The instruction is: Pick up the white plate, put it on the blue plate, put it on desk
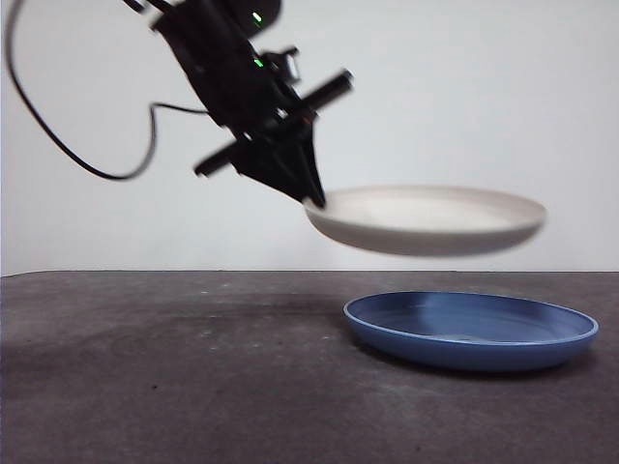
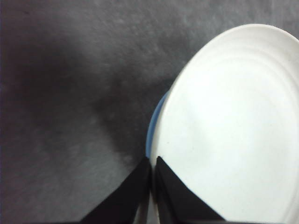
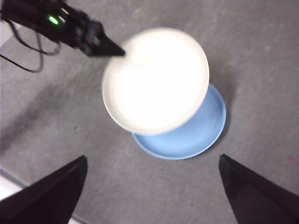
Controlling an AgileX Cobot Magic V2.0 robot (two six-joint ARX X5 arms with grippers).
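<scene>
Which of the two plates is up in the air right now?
The matte cream-white round plate. The left hand holds it by its rim above the desk. The glossy blue round plate rests on the desk below it.

Backdrop: plain pale wall (image 1: 464,97), off-white and unmarked, filling the front view above the far edge of the desk (image 1: 145,387).
Wall finish: flat and even, with no seams, fixtures or writing to be made out.
Wall base: meets the desk's far edge in a straight level line right across the front view.
Pale strip (image 3: 8,189): a whitish area just past the desk's edge in the right wrist view; too little shows to tell what it is.
Dark speck (image 3: 74,127): tiny, on the grey surface; nature cannot be told.
Reddish speck (image 3: 290,158): tiny and faint, on the same surface, well apart from the dark speck.
</scene>
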